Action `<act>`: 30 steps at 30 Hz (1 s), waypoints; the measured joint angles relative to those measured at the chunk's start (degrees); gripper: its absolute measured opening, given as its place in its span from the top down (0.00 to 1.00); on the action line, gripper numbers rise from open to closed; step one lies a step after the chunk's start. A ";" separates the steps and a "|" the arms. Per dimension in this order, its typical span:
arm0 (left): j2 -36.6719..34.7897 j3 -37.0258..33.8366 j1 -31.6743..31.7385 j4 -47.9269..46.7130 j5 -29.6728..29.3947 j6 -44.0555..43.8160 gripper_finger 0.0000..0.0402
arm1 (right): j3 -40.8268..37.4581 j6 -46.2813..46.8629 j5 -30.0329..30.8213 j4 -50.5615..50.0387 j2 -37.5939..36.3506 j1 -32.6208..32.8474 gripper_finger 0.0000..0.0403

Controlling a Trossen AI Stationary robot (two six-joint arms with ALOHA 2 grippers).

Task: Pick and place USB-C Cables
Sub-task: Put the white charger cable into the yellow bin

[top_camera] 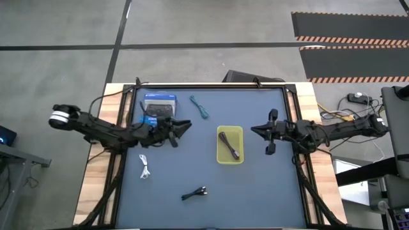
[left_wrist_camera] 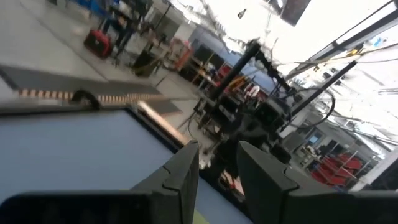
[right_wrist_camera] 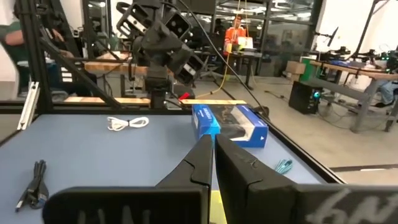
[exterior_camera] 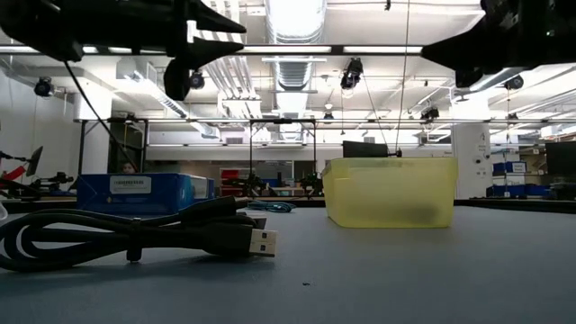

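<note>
The right gripper (right_wrist_camera: 213, 163) has its fingers (right_wrist_camera: 193, 165) pressed together with nothing between them, and it hangs above the worktop (top_camera: 255, 185) just to the right of the yellow bin (top_camera: 230, 144). The left gripper (left_wrist_camera: 217, 169) holds its fingers (left_wrist_camera: 180, 173) slightly spread, a narrow gap between them, also gripping nothing; it hangs above the worktop to the left of the yellow bin, close beside the blue box (top_camera: 158, 105).

Inside the yellow bin lies the dark purple cable (top_camera: 230, 144), stretched along its length. The teal cable (top_camera: 200, 107) rests on the worktop between the blue box and the bin, toward the far edge. The white cable (top_camera: 144, 167) lies well left of the bin, toward the near edge and below the left arm in the overhead view. The black cable (top_camera: 193, 192) sits near the front edge, left of the bin and apart from it; from table height it fills the near left foreground (exterior_camera: 135, 236), its plug pointing toward the bin (exterior_camera: 390, 192).

In the right wrist view a person in an orange top (right_wrist_camera: 235, 34) stands in the room far beyond the worktop.
</note>
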 joint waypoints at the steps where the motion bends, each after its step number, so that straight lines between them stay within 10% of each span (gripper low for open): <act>1: 0.28 0.56 -0.20 -1.42 0.01 -1.36 0.76 | 0.00 0.00 -0.02 -0.49 -0.48 0.00 0.98; 14: 0.01 15.02 -3.13 -58.61 2.26 -31.42 0.76 | -0.07 -0.57 -0.21 -4.91 -4.63 0.00 0.98; 20: 3.40 23.24 -6.59 -88.04 14.43 -49.61 0.76 | -0.07 -0.56 -0.21 -5.65 -5.13 0.00 0.98; 30: 12.86 26.63 -15.23 -110.77 39.37 -68.34 0.76 | -0.09 -0.06 0.05 -7.22 -5.00 0.00 0.98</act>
